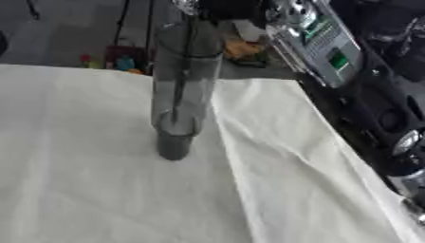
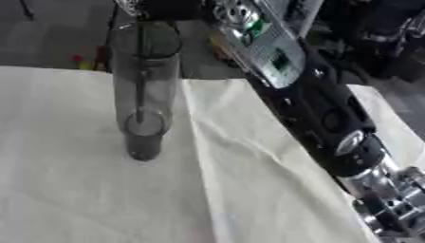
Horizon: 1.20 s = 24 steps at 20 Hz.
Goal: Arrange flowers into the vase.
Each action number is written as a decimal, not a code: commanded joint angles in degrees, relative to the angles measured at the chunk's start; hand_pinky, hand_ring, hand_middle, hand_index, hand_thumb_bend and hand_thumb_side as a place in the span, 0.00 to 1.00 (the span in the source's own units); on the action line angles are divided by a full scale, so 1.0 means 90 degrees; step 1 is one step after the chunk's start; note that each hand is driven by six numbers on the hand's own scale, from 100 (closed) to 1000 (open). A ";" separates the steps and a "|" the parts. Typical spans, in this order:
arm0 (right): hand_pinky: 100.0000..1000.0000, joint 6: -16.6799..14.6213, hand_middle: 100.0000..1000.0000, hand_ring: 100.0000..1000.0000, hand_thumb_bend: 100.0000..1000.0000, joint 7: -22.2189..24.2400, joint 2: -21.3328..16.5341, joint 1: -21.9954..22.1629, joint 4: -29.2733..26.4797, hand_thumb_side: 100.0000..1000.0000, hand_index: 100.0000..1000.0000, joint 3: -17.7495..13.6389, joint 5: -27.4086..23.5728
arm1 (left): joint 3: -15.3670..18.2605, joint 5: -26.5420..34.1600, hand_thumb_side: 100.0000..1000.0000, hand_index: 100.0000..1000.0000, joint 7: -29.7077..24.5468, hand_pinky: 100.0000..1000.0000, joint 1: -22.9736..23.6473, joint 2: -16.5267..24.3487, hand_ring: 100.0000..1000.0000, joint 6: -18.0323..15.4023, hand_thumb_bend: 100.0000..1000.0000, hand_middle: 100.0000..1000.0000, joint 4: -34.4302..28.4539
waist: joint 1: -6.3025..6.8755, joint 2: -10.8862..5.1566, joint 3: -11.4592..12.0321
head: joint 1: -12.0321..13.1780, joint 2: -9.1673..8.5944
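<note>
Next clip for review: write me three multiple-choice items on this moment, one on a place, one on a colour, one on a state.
1. Where does the vase stand?
A. on the cloth-covered table
B. on the floor
C. on a shelf

2. What colour is the cloth?
A. red
B. off-white
C. blue

3. How does the vase stand?
A. lying on its side
B. upside down
C. upright

Answers:
1 A, its base rests on the cloth.
2 B, the cloth is pale cream all over.
3 C, its open mouth points up, just below the robot's right arm.
</note>
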 commanded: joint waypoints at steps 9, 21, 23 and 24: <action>0.37 -0.0324 0.61 0.58 0.28 0.0651 -0.0263 0.0008 -0.0273 0.54 0.59 0.0018 0.0536 | 0.0045 0.0006 0.83 0.92 0.0002 0.86 -0.0098 0.0038 0.76 -0.0003 0.00 0.84 -0.0085 | 0.0026 -0.0143 -0.0036 | 0.0020 -0.0098; 0.62 -0.0657 0.82 0.78 0.37 0.1735 -0.0395 -0.0049 -0.0237 0.51 0.75 0.0104 0.1582 | 0.0038 -0.0010 0.83 0.92 0.0002 0.86 -0.0071 0.0036 0.76 0.0024 0.00 0.84 -0.0085 | -0.0001 -0.0156 -0.0032 | -0.0013 -0.0109; 0.63 -0.0648 0.82 0.79 0.32 0.1950 -0.0405 -0.0092 -0.0154 0.47 0.75 0.0091 0.1685 | 0.0036 -0.0014 0.83 0.92 0.0004 0.86 -0.0066 0.0037 0.76 0.0031 0.00 0.84 -0.0085 | -0.0015 -0.0159 -0.0024 | -0.0028 -0.0106; 0.63 -0.0627 0.82 0.79 0.32 0.2056 -0.0410 -0.0116 -0.0100 0.47 0.75 0.0076 0.1722 | 0.0033 -0.0016 0.83 0.92 0.0002 0.86 -0.0064 0.0038 0.76 0.0037 0.00 0.84 -0.0085 | -0.0023 -0.0163 -0.0021 | -0.0031 -0.0102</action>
